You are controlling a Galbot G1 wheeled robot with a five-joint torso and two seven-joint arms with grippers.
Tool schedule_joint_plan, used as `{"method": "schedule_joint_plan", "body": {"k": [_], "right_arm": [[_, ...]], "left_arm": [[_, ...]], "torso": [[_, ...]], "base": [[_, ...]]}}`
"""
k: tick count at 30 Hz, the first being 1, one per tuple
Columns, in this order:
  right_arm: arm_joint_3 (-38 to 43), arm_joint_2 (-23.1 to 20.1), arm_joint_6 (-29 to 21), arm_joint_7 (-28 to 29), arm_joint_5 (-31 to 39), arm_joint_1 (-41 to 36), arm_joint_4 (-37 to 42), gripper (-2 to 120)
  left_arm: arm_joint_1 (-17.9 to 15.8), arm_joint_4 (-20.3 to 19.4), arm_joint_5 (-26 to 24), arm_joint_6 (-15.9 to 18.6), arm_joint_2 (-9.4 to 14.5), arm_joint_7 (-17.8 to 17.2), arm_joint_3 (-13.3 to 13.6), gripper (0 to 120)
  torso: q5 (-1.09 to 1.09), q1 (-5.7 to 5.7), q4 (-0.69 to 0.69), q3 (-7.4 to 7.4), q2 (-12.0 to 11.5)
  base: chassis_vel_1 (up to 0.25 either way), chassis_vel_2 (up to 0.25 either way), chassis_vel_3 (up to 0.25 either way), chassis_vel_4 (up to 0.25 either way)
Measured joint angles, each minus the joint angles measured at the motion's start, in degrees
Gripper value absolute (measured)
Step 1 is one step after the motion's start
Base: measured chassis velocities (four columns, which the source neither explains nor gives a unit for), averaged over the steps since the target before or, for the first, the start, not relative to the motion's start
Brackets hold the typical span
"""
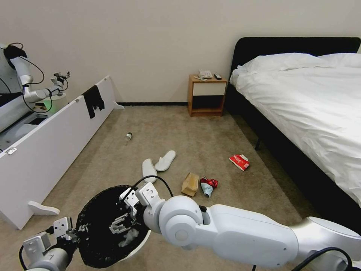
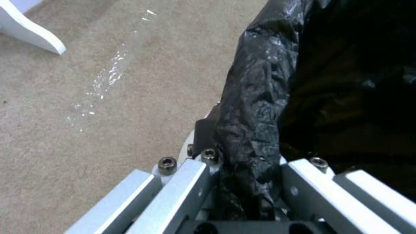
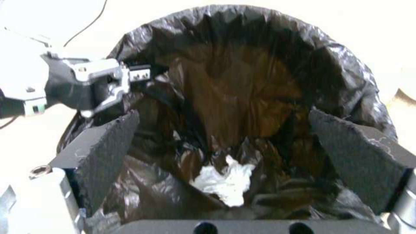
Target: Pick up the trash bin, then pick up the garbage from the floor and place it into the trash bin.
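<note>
The trash bin (image 1: pixel 94 210), white with a black bag, hangs low at my left. My left gripper (image 1: pixel 72 230) is shut on its rim; the left wrist view shows the gripper (image 2: pixel 249 175) clamping the bag-covered rim (image 2: pixel 255 123). My right gripper (image 1: pixel 119 224) hovers open over the bin's mouth, nothing between its pads (image 3: pixel 108 152). A crumpled white tissue (image 3: pixel 225 182) lies at the bottom of the bag. On the carpet lie two white slippers (image 1: pixel 158 163), a brown paper bag (image 1: pixel 190 183), red and blue wrappers (image 1: pixel 208 186), a red snack packet (image 1: pixel 239 162) and a small bottle (image 1: pixel 128 137).
A bed (image 1: pixel 312 109) fills the right side, with a wooden nightstand (image 1: pixel 207 94) against the far wall. A long white board (image 1: pixel 49 150) with a black cloth (image 1: pixel 93 99) runs along the left; another robot (image 1: pixel 26 86) stands behind it. Open carpet lies between.
</note>
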Motion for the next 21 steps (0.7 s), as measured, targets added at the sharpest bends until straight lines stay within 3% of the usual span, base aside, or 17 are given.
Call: {"method": "schedule_joint_plan", "body": {"k": [10,14,15,16,17,18,21], "right_arm": [[3.2,0.33,2.2,-0.25,-1.67,0.78,1.01,100],[10.26,-6.46,2.66,-0.54,-0.12,1.22,6.55,100],[10.26,-6.46,2.66,-0.54,-0.12,1.22,6.55,100],[13.65,-10.6,3.44,-1.62,-0.36,0.55,8.73,100],[13.65,-10.6,3.44,-1.62,-0.36,0.55,8.73,100],[17.63,-14.31,4.91,-3.27,-1.55,-1.1,10.53,100],[24.38,-18.68,7.59,-5.92,-3.49,-5.43,12.55,100]], "left_arm": [[-0.03,0.24,-0.01,0.0,-0.06,0.1,-0.15,2],[-0.11,0.99,0.39,0.0,0.19,0.1,-0.28,2],[-0.11,0.99,0.39,0.0,0.19,0.1,-0.28,2],[-0.09,1.2,0.49,0.0,0.3,0.1,-0.42,2],[-0.09,1.2,0.49,0.0,0.3,0.1,-0.42,2],[-0.09,1.39,0.59,0.0,0.41,0.1,-0.57,2],[-0.12,1.56,0.7,0.0,0.49,0.12,-0.78,2]], "torso": [[0.0,0.0,0.02,0.0,0.0],[0.01,0.01,0.02,0.0,0.0],[0.01,0.01,0.02,0.0,0.0],[0.0,0.0,-0.01,0.0,0.0],[0.0,0.0,-0.01,0.0,0.0],[0.01,0.0,-0.02,0.0,0.0],[0.02,0.0,-0.01,0.0,0.0]], "base": [[0.0,0.0,0.0,0.0],[0.0,0.0,0.0,0.0],[0.0,0.0,0.0,0.0],[0.0,0.0,0.0,0.0],[0.0,0.0,0.0,0.0],[0.0,0.0,0.0,0.0],[0.0,0.0,0.0,0.0]]}}
